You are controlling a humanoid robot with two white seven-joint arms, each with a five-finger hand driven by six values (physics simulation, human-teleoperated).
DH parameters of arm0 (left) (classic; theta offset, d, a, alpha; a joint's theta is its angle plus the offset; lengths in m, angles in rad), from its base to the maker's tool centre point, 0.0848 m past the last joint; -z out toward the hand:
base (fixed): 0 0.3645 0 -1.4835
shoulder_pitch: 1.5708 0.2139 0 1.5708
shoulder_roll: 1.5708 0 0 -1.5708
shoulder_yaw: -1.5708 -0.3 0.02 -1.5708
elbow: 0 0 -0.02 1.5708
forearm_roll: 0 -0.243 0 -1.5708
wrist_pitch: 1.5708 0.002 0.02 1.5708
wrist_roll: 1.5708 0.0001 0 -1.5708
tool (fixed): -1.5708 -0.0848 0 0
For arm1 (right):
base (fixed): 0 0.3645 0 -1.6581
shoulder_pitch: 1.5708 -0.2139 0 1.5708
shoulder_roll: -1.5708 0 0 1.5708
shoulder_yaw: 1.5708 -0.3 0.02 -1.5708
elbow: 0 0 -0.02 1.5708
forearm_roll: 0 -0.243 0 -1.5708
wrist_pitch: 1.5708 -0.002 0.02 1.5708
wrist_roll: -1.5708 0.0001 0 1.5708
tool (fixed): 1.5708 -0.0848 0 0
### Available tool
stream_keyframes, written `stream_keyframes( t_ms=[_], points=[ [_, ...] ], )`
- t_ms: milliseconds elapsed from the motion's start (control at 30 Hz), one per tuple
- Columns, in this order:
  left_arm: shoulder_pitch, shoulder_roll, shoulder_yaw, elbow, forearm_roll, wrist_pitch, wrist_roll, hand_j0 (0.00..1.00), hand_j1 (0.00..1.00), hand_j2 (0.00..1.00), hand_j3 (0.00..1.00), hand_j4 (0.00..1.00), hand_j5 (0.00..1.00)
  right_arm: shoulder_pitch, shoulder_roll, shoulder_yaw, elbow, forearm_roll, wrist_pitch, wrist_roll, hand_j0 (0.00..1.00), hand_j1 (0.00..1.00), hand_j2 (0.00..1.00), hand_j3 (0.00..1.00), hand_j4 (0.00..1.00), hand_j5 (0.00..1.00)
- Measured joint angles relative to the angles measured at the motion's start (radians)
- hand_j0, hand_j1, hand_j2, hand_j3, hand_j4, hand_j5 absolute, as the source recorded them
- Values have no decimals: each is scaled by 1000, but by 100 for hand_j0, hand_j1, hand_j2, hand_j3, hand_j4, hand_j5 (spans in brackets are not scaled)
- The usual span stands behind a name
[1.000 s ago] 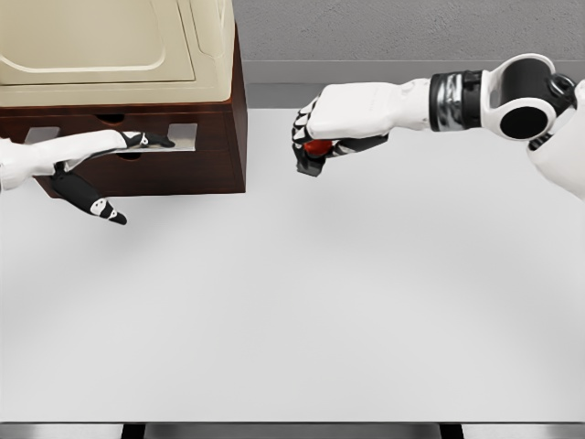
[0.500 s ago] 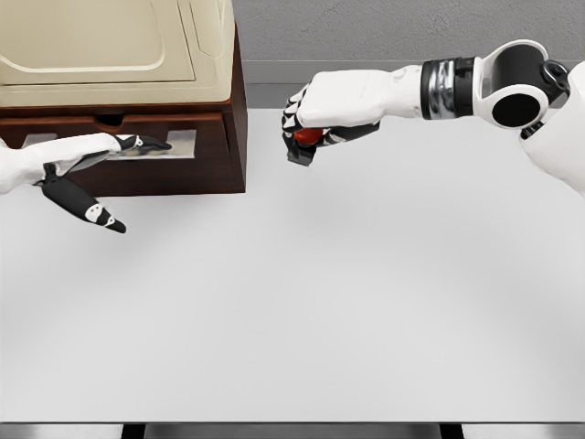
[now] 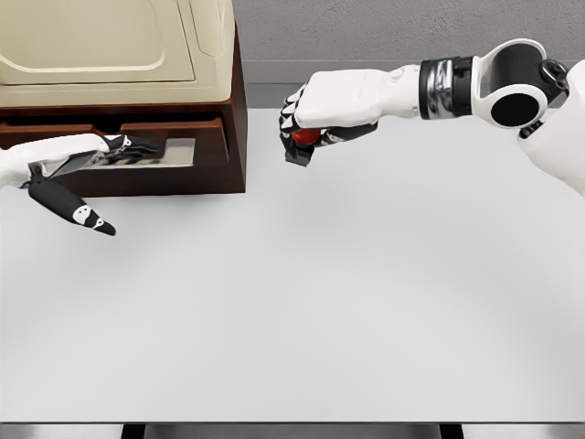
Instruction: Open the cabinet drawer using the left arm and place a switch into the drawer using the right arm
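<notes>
I see a white counter [image 3: 302, 302] filling most of the frame. At upper left sits my brown cabinet [image 3: 233, 137], its drawer [image 3: 137, 169] slightly out. My left hand [image 3: 82, 155] rests fingers on the drawer's metal handle [image 3: 174, 153]. At upper centre, my right hand [image 3: 315, 114] grips the red switch [image 3: 306, 137] above the counter.

a: the dark brown wooden cabinet [image 3: 233, 137] looks smoothly varnished, and the shiny silver metal drawer handle [image 3: 169, 152] mirrors its surroundings.

b: the cream plastic-looking appliance [image 3: 110, 46] on top has a soft satin sheen. the flat white table [image 3: 320, 302] is matt and smooth.

a: the white right hand [image 3: 315, 114] has a hard, smooth plastic shell with black finger joints, and a banded polished metal ring [image 3: 448, 87] at the wrist. the small red and black switch [image 3: 303, 139] looks glossy.
</notes>
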Motion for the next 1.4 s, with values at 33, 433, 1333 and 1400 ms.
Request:
stream_keyframes(
  t_ms=[33, 433, 1333, 1400],
  points=[
    [0, 1, 0, 0, 0, 0, 1, 100, 100, 100, 100, 100, 100, 0, -1, 0, -1, 0, 0, 0, 43, 43, 43, 43, 43, 43],
    [29, 25, 8, -7, 55, -14, 12, 100, 100, 100, 100, 100, 100, -6, 1, 6, -4, 0, 0, 0, 43, 43, 43, 43, 43, 43],
    [52, 78, 4, -10, 120, -10, 6, 100, 100, 100, 100, 100, 100, -14, 3, 12, -5, 0, 0, 0, 43, 43, 43, 43, 43, 43],
    [58, 83, 6, -9, 122, -13, 7, 100, 100, 100, 100, 100, 100, -14, 3, 11, -6, 1, 0, 0, 43, 43, 43, 43, 43, 43]
  ],
)
